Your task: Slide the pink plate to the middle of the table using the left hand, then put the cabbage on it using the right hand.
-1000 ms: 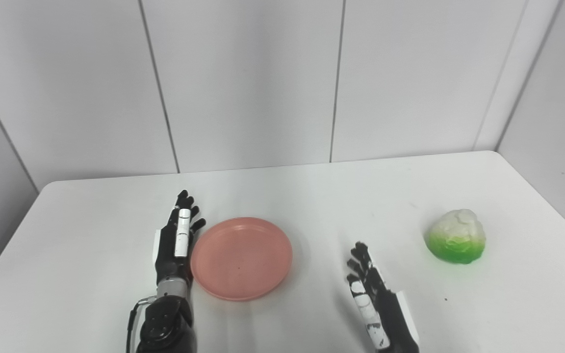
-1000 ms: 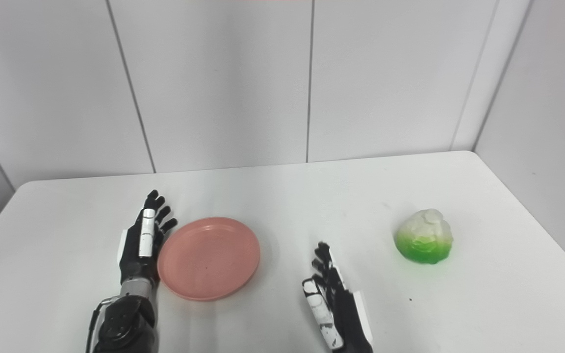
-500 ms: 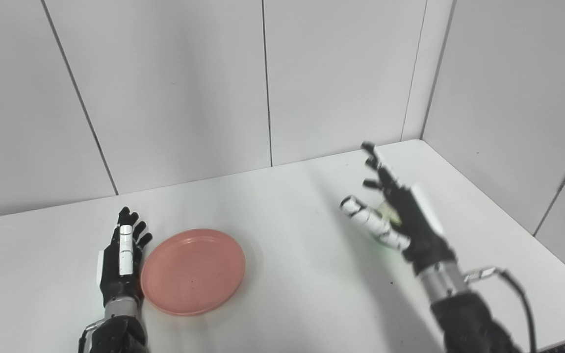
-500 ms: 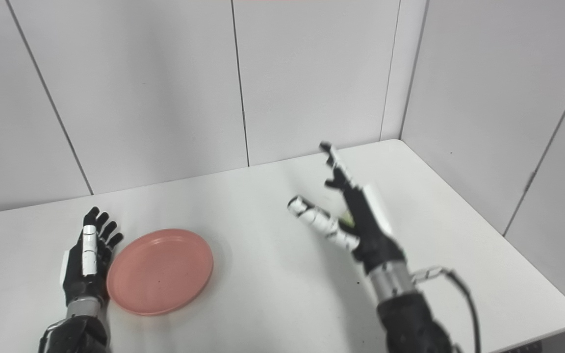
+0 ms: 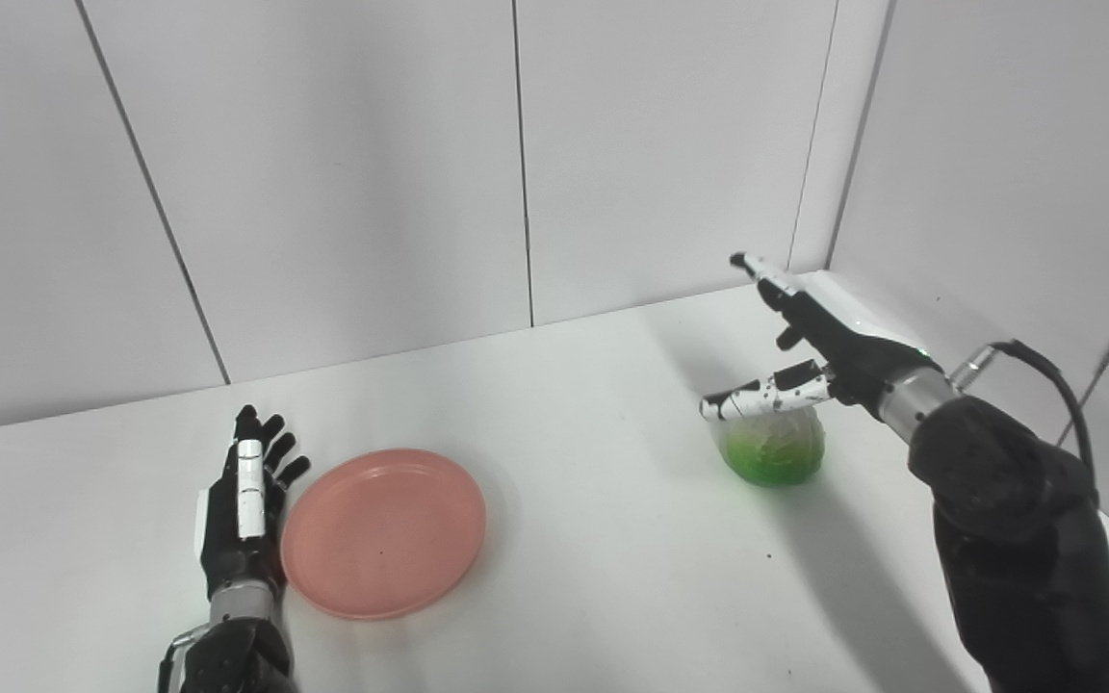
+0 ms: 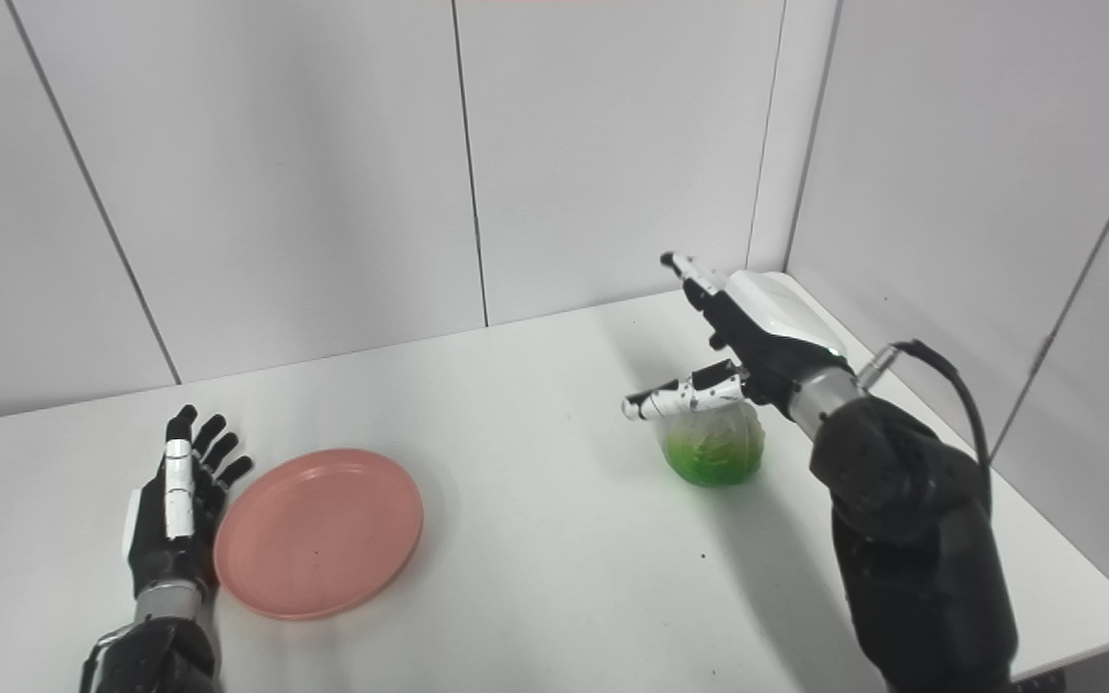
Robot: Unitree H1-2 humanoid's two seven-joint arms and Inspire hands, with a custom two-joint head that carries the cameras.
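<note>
Cabbage [image 5: 774, 449] sits on the white table [image 5: 593, 539] toward 3 o'clock, and our right hand [image 5: 819, 351] hangs right over its top with fingers spread, the thumb [image 5: 742, 399] lying across the pale crown and one finger stretched out toward 12 o'clock; we cannot tell whether any finger actually touches it. The pink plate [image 5: 383, 530] lies flat toward 8 o'clock, well apart from the cabbage. Our left hand [image 5: 242, 500] stands on edge just beside the plate's 9 o'clock rim, fingers straight and slightly fanned, holding nothing. Plain white wall panels [image 5: 343, 164] close the table in at 12 and 3 o'clock. The hand hides the cabbage's upper part, and both forearms are cut off at the lower border.
</note>
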